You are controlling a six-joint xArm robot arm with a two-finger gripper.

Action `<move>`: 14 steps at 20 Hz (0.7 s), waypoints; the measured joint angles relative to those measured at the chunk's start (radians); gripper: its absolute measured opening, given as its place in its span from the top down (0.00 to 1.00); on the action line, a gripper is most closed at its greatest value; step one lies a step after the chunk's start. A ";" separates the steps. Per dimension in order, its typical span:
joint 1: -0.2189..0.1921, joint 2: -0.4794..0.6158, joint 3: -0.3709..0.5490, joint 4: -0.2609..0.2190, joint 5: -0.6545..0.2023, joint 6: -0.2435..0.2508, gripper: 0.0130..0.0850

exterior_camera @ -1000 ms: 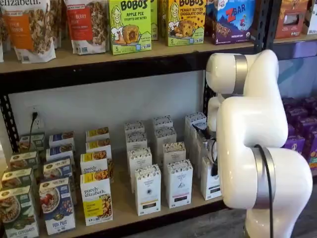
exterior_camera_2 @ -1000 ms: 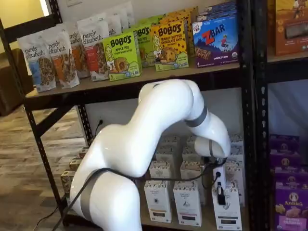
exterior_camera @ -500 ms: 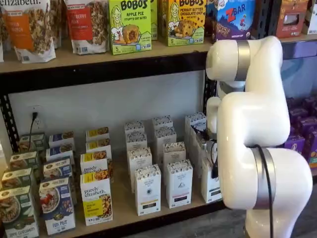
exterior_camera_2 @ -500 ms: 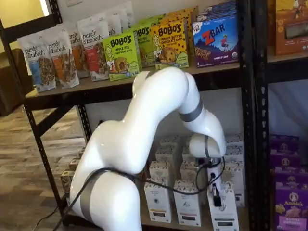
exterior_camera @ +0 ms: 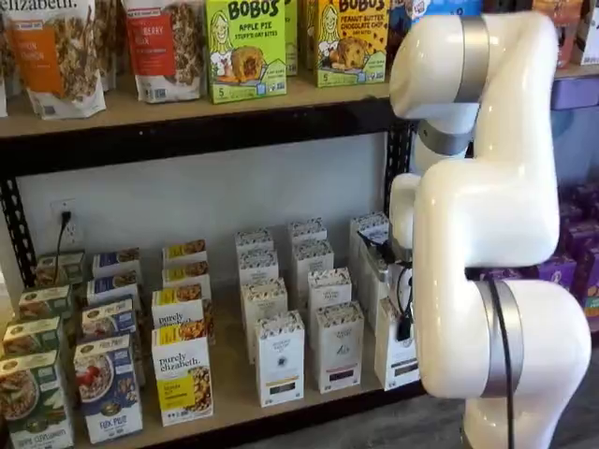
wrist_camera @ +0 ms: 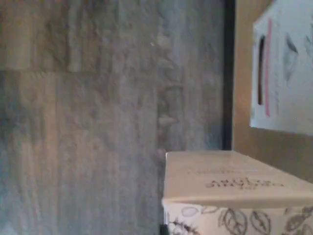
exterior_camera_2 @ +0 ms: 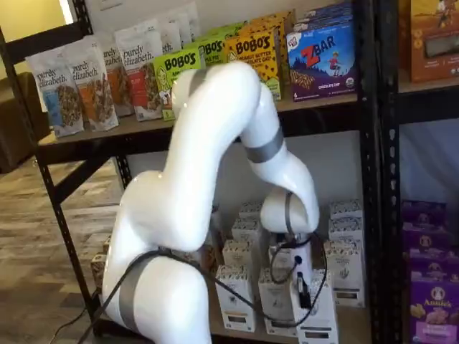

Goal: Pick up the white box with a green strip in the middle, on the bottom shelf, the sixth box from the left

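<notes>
Fingers are hard to read: in both shelf views only one black finger of my tool [exterior_camera_2: 305, 292] [exterior_camera: 404, 325] shows, lying flat against a carton, but the tool is clenched on it. My white arm [exterior_camera: 477, 215] hides the rest.

The carton under that finger is the white box [exterior_camera_2: 323, 315] [exterior_camera: 398, 355]. It hangs in my gripper, drawn out of its row past the front edge of the bottom counter [exterior_camera: 234, 374], and in one shelf view it seems to be a little more forward than its neighbours. The strip on its front is too small for me to name the colour. In the wrist view its patterned top band and one plain side [wrist_camera: 234, 181] are very close to the camera.

I judge it light and hollow: thin cardboard, stiff at the edges, soft in the middle of the faces, smooth and a bit slippery. I would keep holding it with gentle force so the walls do not cave in.

At 9 o'clock from it stands a similar carton [exterior_camera: 338, 344], just beside. The wrist view shows another carton with a pink strip [wrist_camera: 288, 63] on the pale board, the black front rail [wrist_camera: 227, 73] and the grey wood floor [wrist_camera: 98, 122] beyond. At 12 o'clock, the upper shelf [exterior_camera: 187, 126] carries snack boxes, so there is limited height for lifting.
</notes>
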 joint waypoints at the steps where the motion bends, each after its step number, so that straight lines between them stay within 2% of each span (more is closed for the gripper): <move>1: 0.004 -0.037 0.044 -0.023 -0.005 0.026 0.50; 4: 0.022 -0.159 0.177 -0.089 -0.019 0.107 0.50; 7: 0.046 -0.285 0.300 -0.103 -0.024 0.144 0.50; 11: 0.087 -0.462 0.434 -0.067 0.012 0.149 0.50; 14: 0.115 -0.576 0.496 -0.041 0.069 0.150 0.50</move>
